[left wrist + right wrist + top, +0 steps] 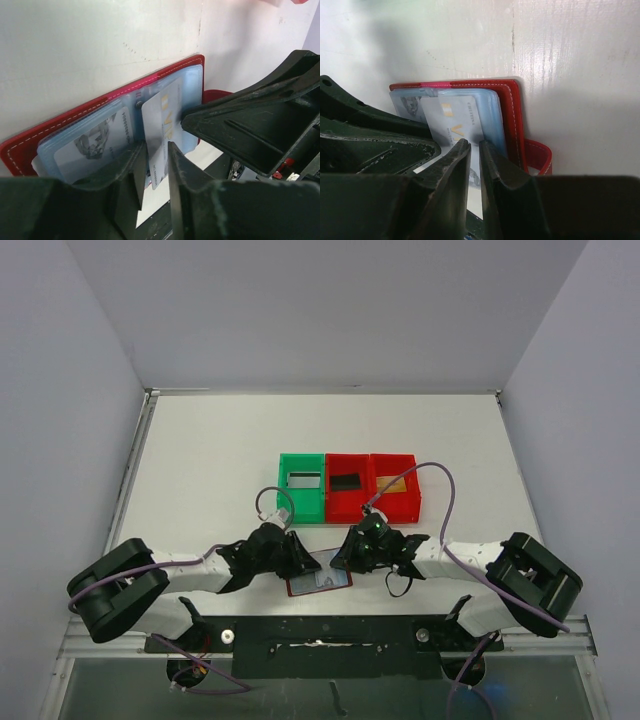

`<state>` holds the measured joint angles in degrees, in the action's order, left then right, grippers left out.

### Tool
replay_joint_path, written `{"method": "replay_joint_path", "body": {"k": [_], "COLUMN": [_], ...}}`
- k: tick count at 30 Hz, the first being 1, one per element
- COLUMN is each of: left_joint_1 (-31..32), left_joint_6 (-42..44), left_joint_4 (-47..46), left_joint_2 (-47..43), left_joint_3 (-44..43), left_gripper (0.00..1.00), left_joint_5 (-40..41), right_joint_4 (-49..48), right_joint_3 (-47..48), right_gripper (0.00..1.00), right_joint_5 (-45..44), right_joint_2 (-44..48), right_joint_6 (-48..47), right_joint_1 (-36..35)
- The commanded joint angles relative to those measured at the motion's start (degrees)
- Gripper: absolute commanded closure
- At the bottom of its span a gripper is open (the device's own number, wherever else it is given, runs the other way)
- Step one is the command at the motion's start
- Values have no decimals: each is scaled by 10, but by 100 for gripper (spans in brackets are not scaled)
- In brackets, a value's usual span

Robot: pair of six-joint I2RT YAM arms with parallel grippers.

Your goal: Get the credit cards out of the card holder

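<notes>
The card holder lies open on the table between my two grippers, dark red with pale blue pockets. Its red tab sticks out at the right. A silver-grey credit card with gold letters protrudes from the right pocket, past the holder's near edge. My left gripper has its jaws a narrow gap apart, with the card's lower end between them. My right gripper is almost shut, its tips resting on the same card. Another card sits in the left pocket.
Three bins stand behind the holder: a green bin with a grey card, a red bin with a black card, and a red bin with a gold-orange card. The black base rail runs along the near edge.
</notes>
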<state>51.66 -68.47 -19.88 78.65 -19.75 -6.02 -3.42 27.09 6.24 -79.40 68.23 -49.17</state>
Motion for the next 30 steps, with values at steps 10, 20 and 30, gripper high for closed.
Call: {"method": "replay_joint_path", "body": {"k": [10, 20, 30], "left_joint_1": [-1, -7, -9], "left_joint_6": [-19, 0, 13], "left_joint_4": [-69, 6, 17], "left_joint_2": [-24, -52, -64], "left_joint_3": [13, 11, 10], "left_gripper": [95, 100, 100], "left_joint_5": [-13, -1, -4], "right_joint_4": [58, 64, 26], "right_joint_3": [-12, -5, 23], "right_gripper": [82, 81, 79], "right_joint_5": [-30, -33, 3], "right_joint_2": [1, 6, 48], "right_joint_6": [-14, -21, -68], "right_joint_1": [1, 1, 1]}}
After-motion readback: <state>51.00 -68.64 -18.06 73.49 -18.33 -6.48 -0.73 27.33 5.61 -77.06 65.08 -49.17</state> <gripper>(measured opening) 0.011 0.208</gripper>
